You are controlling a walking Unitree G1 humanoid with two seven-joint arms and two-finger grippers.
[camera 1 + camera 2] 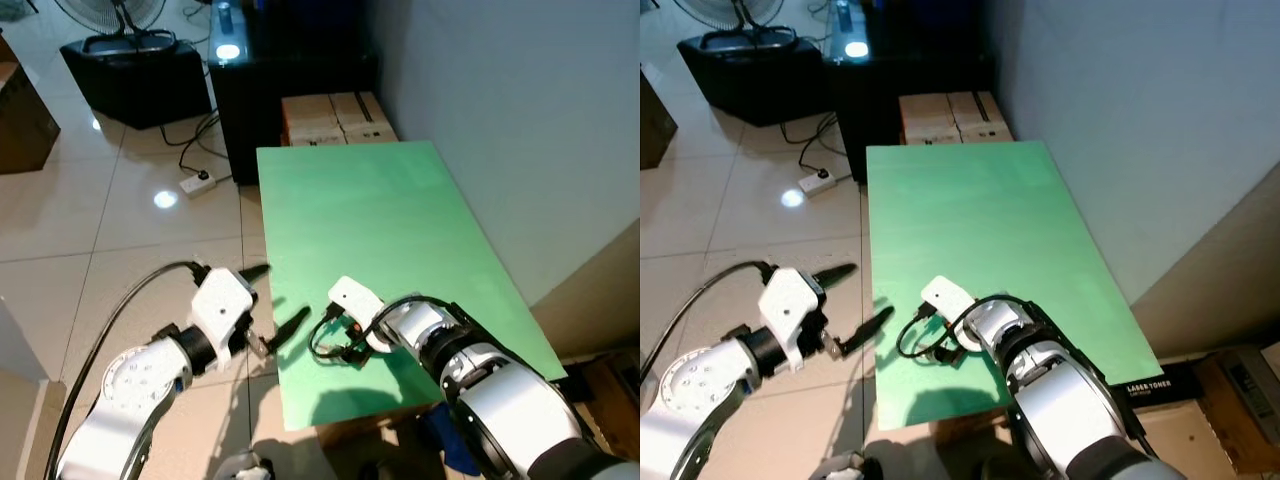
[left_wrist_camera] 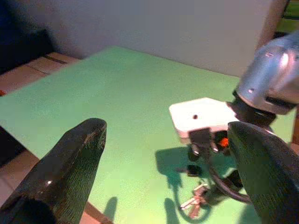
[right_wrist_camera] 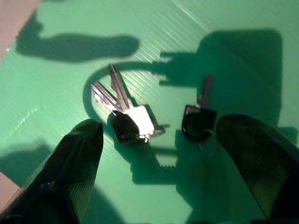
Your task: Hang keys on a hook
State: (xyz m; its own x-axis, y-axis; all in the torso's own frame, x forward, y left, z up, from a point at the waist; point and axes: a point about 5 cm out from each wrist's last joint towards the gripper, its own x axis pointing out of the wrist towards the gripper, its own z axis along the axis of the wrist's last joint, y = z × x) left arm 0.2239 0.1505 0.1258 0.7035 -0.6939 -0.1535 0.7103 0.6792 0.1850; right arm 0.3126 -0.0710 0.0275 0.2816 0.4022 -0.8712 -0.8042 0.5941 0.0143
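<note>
At lower left of the head view, the left gripper (image 1: 268, 303) hangs over the glossy tiled floor (image 1: 110, 230) beside the surface's (image 1: 400, 200) edge, its two black fingers spread wide and holding nothing.

Right of it, at lower centre, the right gripper (image 3: 159, 163) hovers just above the keys (image 3: 126, 116), fingers wide apart on either side of them. The flat silver blades and dark plastic heads lie loose on the matte, ribbed green sheet, a separate black-headed key (image 3: 198, 119) beside them, so by this evidence they are not yet grasped and the hanging remains undone.
</note>
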